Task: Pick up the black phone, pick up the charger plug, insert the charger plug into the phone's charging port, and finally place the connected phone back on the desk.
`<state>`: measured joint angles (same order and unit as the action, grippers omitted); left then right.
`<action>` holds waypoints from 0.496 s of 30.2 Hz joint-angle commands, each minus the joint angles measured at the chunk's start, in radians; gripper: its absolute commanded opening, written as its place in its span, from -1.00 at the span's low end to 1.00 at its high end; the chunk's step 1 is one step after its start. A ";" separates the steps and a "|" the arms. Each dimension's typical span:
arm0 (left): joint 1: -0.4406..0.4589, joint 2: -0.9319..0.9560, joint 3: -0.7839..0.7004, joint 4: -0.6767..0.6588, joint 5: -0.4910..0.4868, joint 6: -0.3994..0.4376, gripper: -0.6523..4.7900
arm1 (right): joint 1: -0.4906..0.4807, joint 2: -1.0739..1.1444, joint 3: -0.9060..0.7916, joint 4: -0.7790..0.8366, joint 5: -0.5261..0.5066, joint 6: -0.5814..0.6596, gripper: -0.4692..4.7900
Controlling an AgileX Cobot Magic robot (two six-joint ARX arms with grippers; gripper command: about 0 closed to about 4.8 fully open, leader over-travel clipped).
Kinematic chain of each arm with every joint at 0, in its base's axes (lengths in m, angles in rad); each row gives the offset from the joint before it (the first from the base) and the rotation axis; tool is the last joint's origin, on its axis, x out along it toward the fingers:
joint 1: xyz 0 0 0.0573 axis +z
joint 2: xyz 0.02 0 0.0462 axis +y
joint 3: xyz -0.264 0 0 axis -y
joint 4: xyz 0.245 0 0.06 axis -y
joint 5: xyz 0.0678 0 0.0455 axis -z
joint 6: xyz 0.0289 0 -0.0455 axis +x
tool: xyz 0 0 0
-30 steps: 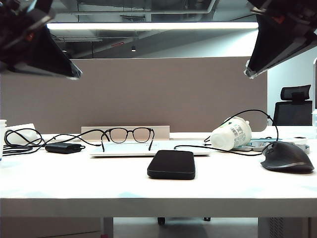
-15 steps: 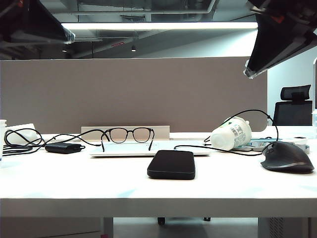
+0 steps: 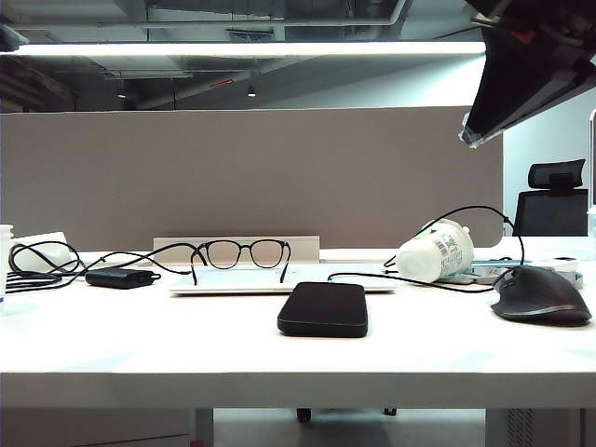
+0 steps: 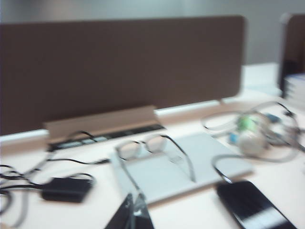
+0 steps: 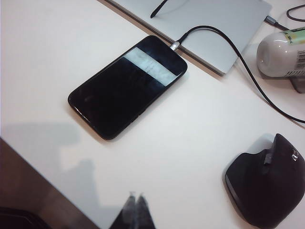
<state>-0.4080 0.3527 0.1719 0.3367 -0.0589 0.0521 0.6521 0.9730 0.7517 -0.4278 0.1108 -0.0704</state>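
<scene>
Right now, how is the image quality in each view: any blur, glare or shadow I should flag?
Left wrist view: motion-blurred throughout; the glasses and black phone are smeared. Right wrist view: sharp, with a ceiling-light reflection on the phone's screen and soft shadows on the desk. Exterior view: sharp, though backlit by a bright ceiling strip, leaving the right arm a dark silhouette.

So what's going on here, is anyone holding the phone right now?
No. The black phone lies flat on the desk with the charger plug at its short edge, apparently plugged in. The right claw hovers shut and empty above the desk near the phone. The left claw is also shut and empty, raised off toward the glasses.
</scene>
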 commanded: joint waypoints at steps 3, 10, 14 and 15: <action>0.129 -0.111 0.000 -0.113 0.037 0.000 -0.78 | 0.002 -0.003 0.003 0.014 0.000 0.004 -0.82; 0.280 -0.245 -0.003 -0.286 0.076 0.000 -0.78 | 0.002 -0.003 0.003 0.014 0.000 0.004 -0.82; 0.342 -0.289 -0.025 -0.290 0.111 0.000 -0.78 | 0.002 -0.003 0.003 0.013 0.000 0.004 -0.82; 0.359 -0.301 -0.034 -0.290 0.123 0.000 -0.78 | 0.002 -0.003 0.003 0.014 0.000 0.004 -0.82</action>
<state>-0.0696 0.0650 0.1474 0.0452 0.0395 0.0521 0.6525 0.9733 0.7517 -0.4274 0.1104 -0.0704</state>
